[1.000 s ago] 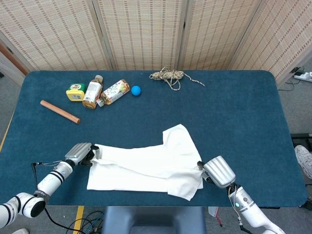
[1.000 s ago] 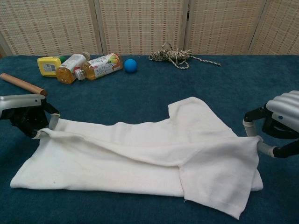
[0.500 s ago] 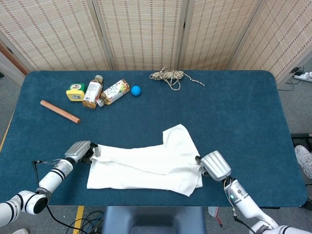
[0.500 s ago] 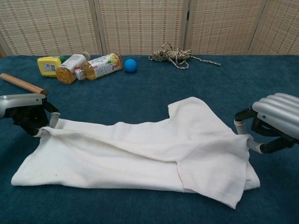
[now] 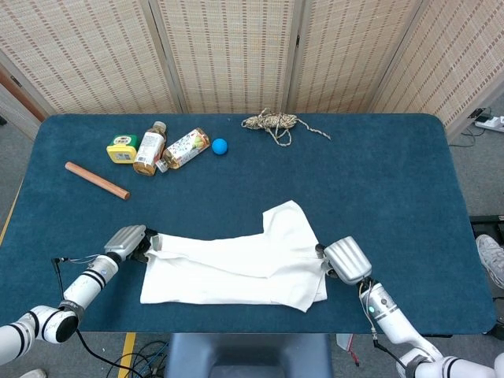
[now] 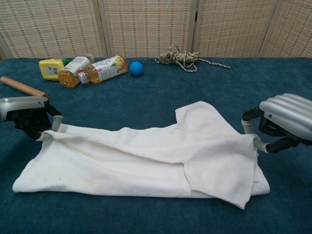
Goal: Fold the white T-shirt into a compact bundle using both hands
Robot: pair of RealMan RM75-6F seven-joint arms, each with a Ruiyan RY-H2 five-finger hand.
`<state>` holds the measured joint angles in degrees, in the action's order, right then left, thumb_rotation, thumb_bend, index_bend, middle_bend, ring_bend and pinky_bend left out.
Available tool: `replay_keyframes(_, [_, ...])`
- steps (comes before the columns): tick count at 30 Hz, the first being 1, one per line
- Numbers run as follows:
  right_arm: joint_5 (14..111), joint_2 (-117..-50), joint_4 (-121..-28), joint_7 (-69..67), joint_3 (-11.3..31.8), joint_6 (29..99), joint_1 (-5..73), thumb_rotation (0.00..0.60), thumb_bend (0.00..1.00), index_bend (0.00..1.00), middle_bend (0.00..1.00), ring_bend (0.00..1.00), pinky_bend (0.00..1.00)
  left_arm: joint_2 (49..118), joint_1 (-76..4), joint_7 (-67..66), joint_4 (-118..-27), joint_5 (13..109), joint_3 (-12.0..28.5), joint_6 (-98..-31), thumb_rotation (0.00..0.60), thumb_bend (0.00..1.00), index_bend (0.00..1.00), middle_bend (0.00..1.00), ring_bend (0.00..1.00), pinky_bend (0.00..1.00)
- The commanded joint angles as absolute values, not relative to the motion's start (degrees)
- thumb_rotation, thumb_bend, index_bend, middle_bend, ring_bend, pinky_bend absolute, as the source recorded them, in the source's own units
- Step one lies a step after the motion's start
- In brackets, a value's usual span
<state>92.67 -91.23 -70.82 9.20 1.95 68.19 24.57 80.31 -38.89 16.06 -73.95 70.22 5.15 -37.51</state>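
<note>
chest view: left hand (image 6: 30, 117) and right hand (image 6: 278, 122) are pinching the white t-shirt (image 6: 146, 161) at opposite edges; it's looking limp and light between their fingers.

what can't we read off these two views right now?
- Left hand: chest view, its dark fingers bunch at the white T-shirt corner; grip unclear.
- Right hand: head view, silver back hides its fingers.
- Bottle labels: too small to read in either view.
</note>
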Motion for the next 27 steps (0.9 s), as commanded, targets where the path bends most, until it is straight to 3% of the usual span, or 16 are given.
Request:
replay_keyframes(1, [92.3, -91.6, -70.3, 9.1, 2.2, 68.3, 24.8, 0.6, 0.6, 0.81, 1.0, 0.99, 1.0, 80.3, -38.9, 16.0, -73.9, 70.1, 5.3, -37.5, 0.6, 0.55, 0.66, 0.96, 0.88, 0.95])
replay_keyframes(27, [89.2, -95.0, -64.5, 7.4, 2.4, 66.3, 26.5, 0.6, 0.6, 0.81, 1.0, 0.99, 1.0, 82.0, -39.5, 15.3, -70.8, 68.1, 6.1, -36.1, 0.6, 0.54, 0.64, 0.96, 0.88, 0.95])
